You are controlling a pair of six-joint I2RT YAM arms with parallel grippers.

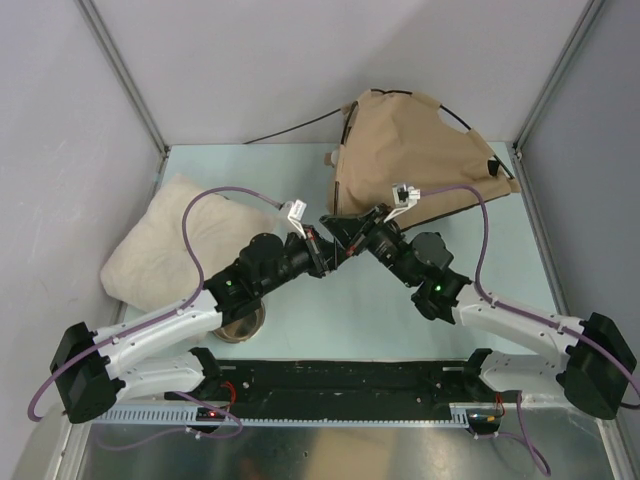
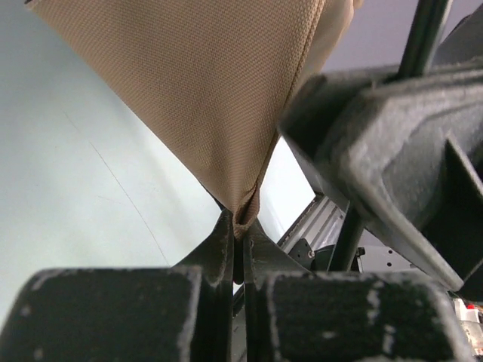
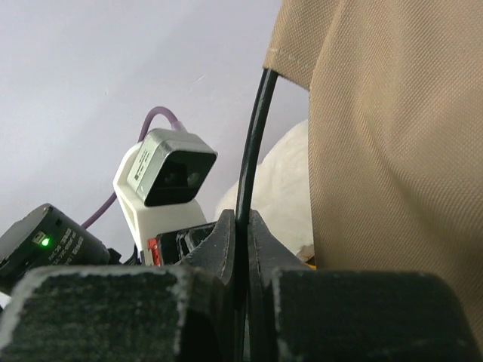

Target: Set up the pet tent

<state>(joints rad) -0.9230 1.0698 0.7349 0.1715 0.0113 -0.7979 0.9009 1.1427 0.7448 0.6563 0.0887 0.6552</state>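
Hold tent (image 1: 410, 150) corner firm in left gripper (image 2: 238, 224), pinched shut on fabric, over middle of table. With right gripper (image 3: 243, 226) clamped on pole (image 3: 254, 132), steer pole end into that corner slowly; mind taut fabric and close-set grippers.

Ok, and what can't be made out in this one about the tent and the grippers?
Top view: where the left gripper and right gripper meet the pet tent, their own wrists cover the fingertips.
Top view: the round object under the left arm is partly hidden by it.
Left wrist view: the black pole runs behind a dark housing.
Right wrist view: the tent's top is cut off by the frame edge.
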